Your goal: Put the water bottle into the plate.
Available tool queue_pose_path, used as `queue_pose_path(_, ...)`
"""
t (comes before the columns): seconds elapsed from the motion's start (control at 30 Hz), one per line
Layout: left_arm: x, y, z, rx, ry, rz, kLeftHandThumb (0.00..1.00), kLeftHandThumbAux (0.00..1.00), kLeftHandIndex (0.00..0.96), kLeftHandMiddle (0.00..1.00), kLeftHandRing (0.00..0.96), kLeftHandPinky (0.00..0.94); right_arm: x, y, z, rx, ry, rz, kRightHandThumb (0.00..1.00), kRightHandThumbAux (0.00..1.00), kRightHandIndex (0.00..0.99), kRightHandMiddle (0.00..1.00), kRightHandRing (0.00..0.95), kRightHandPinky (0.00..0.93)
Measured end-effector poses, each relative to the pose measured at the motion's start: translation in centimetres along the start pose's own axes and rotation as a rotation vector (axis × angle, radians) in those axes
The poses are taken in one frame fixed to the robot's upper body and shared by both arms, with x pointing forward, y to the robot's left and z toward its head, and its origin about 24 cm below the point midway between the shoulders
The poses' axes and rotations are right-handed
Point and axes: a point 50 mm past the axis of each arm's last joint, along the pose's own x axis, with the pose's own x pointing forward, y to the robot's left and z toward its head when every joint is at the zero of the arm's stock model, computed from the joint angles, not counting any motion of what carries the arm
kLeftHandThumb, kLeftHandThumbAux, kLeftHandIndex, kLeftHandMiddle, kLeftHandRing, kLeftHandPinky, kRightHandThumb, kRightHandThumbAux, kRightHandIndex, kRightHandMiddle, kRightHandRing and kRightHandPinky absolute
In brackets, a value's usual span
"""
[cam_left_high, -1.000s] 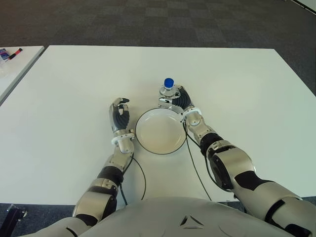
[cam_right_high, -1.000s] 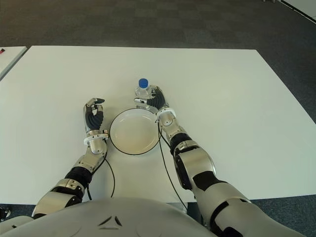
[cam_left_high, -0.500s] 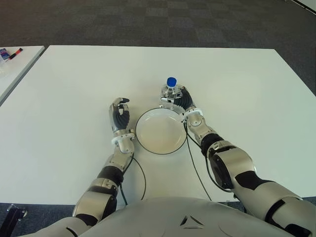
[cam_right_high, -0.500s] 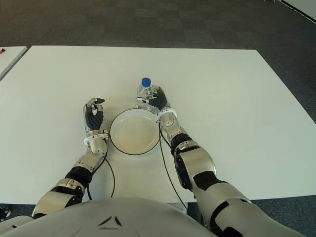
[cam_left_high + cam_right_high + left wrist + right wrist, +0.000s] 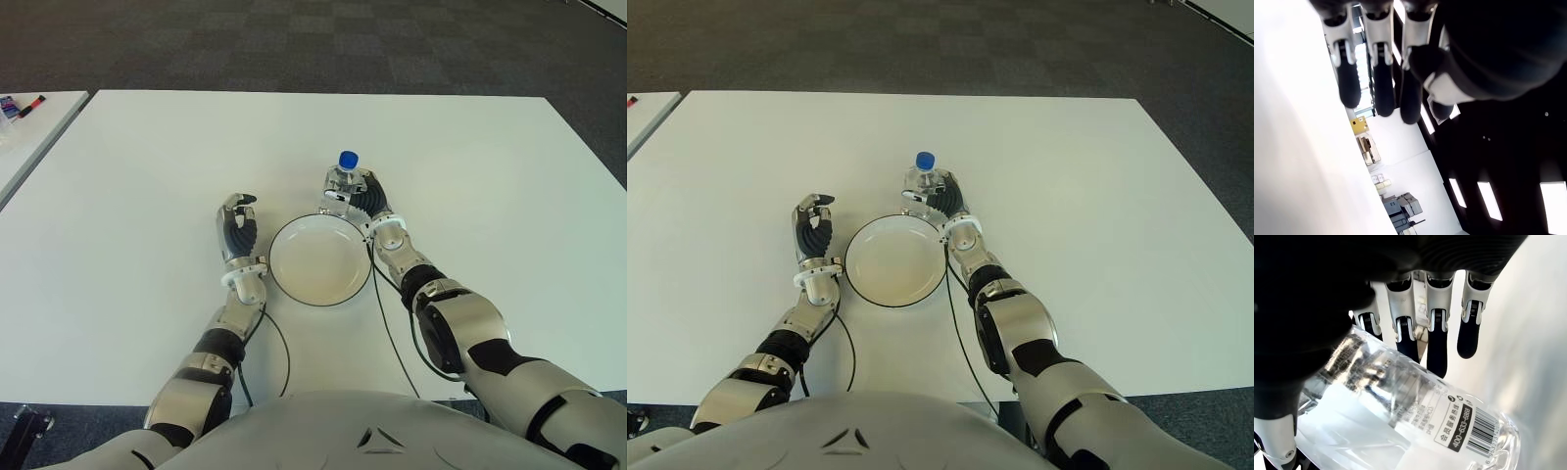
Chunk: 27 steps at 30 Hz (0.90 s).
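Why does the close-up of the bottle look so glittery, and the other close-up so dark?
Right wrist view: light glints off the clear water bottle held in the right hand. Left wrist view: the left hand is a backlit silhouette against the bright table and ceiling lights.

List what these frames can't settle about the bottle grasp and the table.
- Water bottle base: eye views, hidden by the right hand; whether it touches the table is unclear.
- Bottle cap: cut off in the right wrist view.
- Plate far rim against the bottle: touching or apart, cannot tell.
- Left hand, left of the plate: contact with the table unclear.
- Small items on the side table: too small to identify.
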Motion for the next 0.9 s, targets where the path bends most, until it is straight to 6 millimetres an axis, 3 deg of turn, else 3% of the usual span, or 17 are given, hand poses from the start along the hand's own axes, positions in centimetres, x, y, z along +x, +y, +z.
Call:
queue_pose_path(0.53,0.01,-0.03,-0.03,0.002,0.004,-0.008,0.841,0.674,0.473,0.409,0.349,0.387,0.0,-0.22,-0.14,0.032,0.012,-0.012,0.834,0.688,0.362,0.512,0.427,0.41)
queue_pose_path(0.9,0.01,-0.01,-0.03,-0.001,0.005,-0.006,0.842,0.674,0.472,0.414,0.359,0.399,-0.05,-0.22,-0.23,-0.012,0.018,-0.054,0.838,0.683,0.38,0.508,0.557,0.435)
